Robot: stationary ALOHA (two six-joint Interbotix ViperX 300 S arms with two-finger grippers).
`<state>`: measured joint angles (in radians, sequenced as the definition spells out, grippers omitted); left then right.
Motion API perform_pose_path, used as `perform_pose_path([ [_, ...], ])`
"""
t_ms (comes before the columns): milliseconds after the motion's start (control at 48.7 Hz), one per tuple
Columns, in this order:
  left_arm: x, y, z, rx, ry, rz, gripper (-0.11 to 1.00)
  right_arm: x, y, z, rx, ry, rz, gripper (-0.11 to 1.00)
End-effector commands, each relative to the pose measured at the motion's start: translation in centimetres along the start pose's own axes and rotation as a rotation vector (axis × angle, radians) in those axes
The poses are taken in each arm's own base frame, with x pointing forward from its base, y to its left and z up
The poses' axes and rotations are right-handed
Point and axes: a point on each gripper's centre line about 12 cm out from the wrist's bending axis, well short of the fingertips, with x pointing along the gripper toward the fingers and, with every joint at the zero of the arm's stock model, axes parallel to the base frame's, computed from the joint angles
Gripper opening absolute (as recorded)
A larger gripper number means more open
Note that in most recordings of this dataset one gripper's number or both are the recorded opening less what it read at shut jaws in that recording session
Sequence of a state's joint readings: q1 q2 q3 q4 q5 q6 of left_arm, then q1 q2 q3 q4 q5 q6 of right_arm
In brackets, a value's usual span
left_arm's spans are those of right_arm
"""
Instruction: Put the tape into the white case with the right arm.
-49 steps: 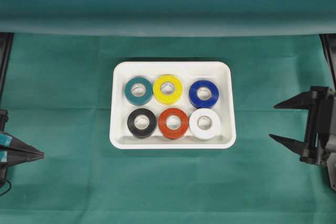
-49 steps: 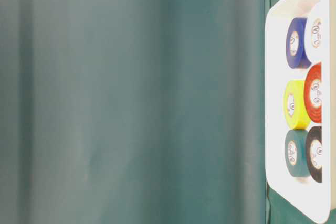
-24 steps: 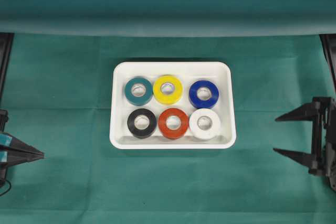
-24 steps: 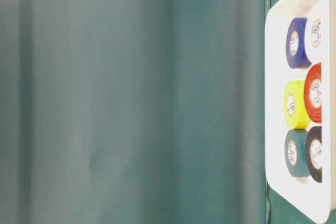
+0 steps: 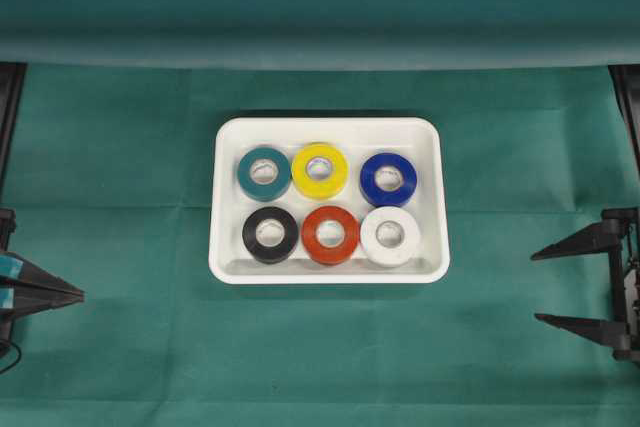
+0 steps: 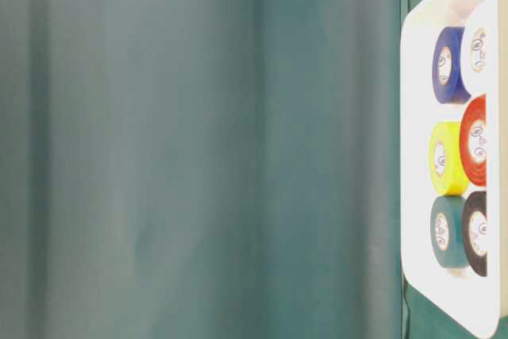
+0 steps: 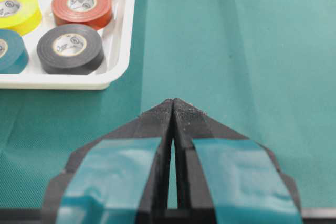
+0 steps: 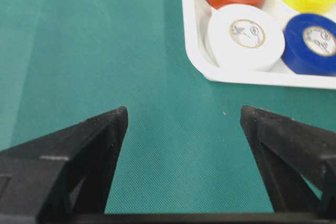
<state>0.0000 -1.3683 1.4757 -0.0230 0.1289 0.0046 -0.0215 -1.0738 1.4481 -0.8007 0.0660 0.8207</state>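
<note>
Your right gripper [image 5: 585, 285] stands with its fingers spread wide and nothing between them, over bare green cloth [image 5: 500, 347]. Ahead of its tips, toward the middle of the table, lies the white case [image 5: 329, 130]. The white roll [image 8: 242, 36] sits nearest you in it, the blue roll [image 8: 312, 43] just beyond, and four more past those. No tape lies outside the case, so judge the task finished. Your left gripper [image 7: 173, 102], pinched closed and empty, rests across the case from you.

six tape rolls [image 5: 330, 235] in white case [image 5: 328, 274], mid-cloth [image 5: 120, 147]
</note>
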Motion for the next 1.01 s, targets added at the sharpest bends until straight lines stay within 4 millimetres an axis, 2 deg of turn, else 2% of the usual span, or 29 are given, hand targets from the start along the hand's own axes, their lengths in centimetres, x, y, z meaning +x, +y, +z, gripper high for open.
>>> perform_pose_path([
  [0,0.0,0.0,0.7,-0.002,-0.018,0.001,0.00,-0.2,0.3,0.5,-0.013,-0.029,0.019,0.63],
  [288,0.0,0.0,0.6,0.003,-0.017,0.001,0.00,-0.2,1.2,0.3,-0.055,-0.032,0.080,0.62],
  [801,0.0,0.0,0.6,0.006,-0.015,0.001,0.00,-0.2,1.3,0.2,-0.058,-0.030,0.083,0.61],
  [986,0.0,0.0,0.6,0.006,-0.015,0.001,0.00,-0.2,1.3,0.1,-0.058,-0.030,0.083,0.52],
])
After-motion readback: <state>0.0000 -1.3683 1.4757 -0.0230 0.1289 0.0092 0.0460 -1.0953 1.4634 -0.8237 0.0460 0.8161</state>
